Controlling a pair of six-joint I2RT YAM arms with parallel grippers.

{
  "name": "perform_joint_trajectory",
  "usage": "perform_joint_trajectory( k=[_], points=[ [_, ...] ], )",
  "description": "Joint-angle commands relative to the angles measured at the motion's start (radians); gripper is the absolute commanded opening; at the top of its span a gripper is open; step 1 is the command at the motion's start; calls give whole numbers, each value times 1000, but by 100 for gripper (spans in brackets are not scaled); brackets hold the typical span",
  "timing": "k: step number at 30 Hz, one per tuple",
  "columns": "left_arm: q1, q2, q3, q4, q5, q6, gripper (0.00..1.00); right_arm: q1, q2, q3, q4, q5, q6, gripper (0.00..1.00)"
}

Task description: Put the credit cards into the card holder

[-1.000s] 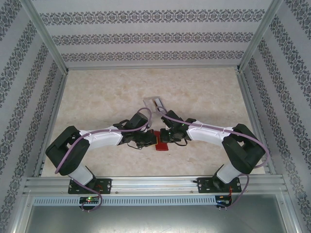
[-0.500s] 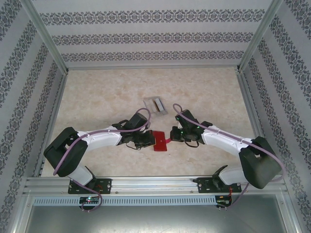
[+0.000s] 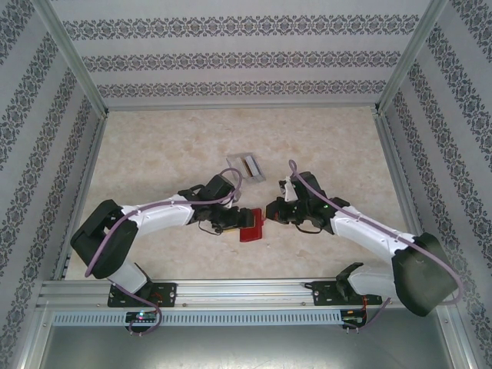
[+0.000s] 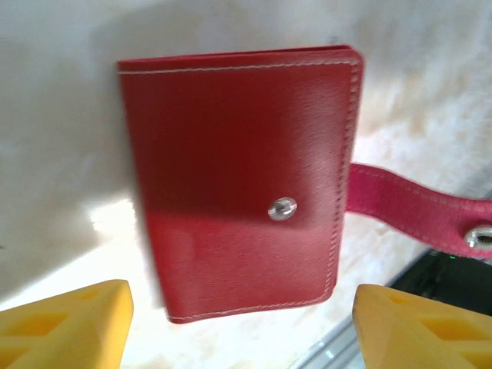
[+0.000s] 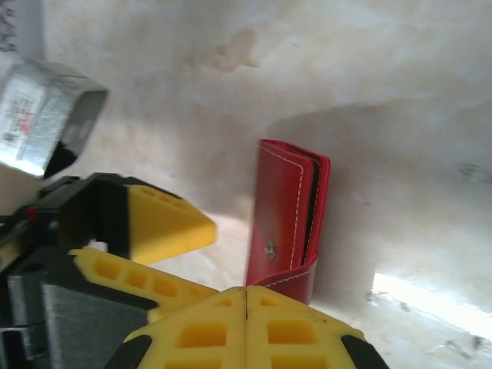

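The red card holder [image 3: 250, 230] lies folded shut on the table between the two arms. In the left wrist view the card holder [image 4: 238, 184] lies just beyond my open left gripper [image 4: 242, 307], and its snap tab [image 4: 415, 207] stretches off to the right. My left gripper [image 3: 231, 218] is at the wallet's left edge. My right gripper [image 3: 270, 209] is at the wallet's right and is shut [image 5: 246, 296]. The red tab [image 5: 288, 278] runs in behind its fingertips. The credit cards [image 3: 250, 164] are thin strips in the grey tray; I cannot tell their colours.
The translucent grey tray [image 3: 237, 167] sits just behind the two grippers, mid-table. In the right wrist view, the left arm's yellow finger [image 5: 165, 219] and silver wrist camera [image 5: 42, 115] are close on the left. Metal frame rails border the table on both sides.
The right arm has drawn back to the right from over the wallet, and the snap tab has come out with it. The left gripper stays at the wallet's left edge.
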Motion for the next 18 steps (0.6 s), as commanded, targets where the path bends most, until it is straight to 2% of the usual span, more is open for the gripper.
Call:
perform_joint_trajectory(
  k=[1,9,15,18],
  points=[
    [15,-44,2,-41,58,57,80,32,-34,1,50,-44,53,0],
    [43,-40,-28,-11,69,38,82,53,-15,2,89,-71,89,0],
    [52,-40,-6,-101,-1,90,73,56,-17,6,86,-68,91,0],
    [52,-33,9,-152,-38,116,65,54,-20,7,70,-52,86,0]
  ],
)
